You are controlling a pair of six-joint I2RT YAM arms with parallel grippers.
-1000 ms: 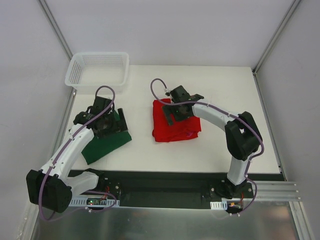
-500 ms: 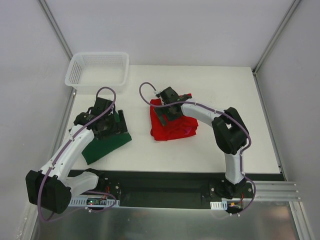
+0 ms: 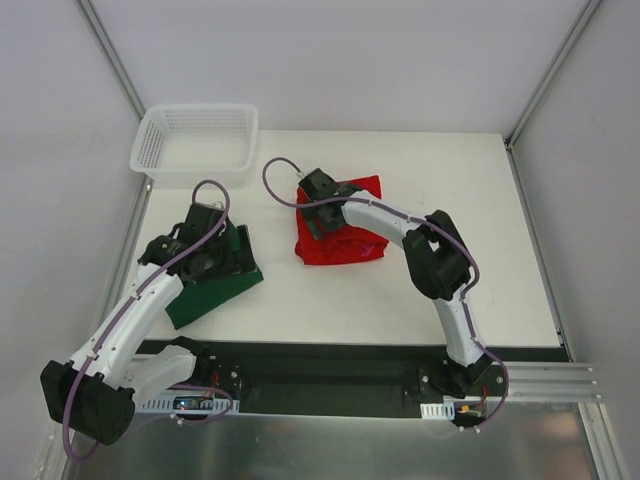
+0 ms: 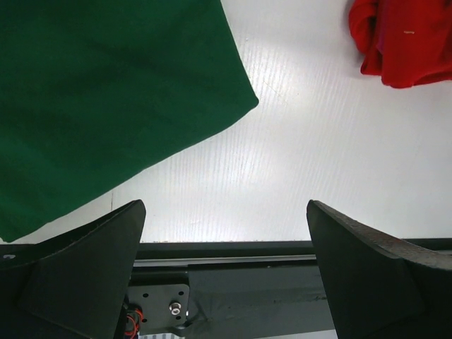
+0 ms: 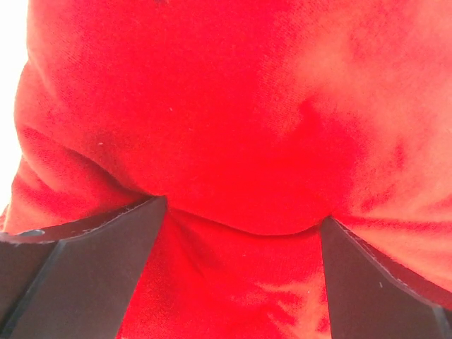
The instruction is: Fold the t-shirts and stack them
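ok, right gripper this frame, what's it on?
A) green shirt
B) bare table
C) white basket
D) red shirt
D: the right wrist view is filled with the red shirt, its cloth bulging between the wide-open jaws of the right gripper, and the top view also puts that gripper over the red cloth.

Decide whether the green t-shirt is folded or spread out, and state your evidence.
Folded. The green t-shirt lies as a compact flat block with straight edges and a clean corner; no sleeves or neckline show.
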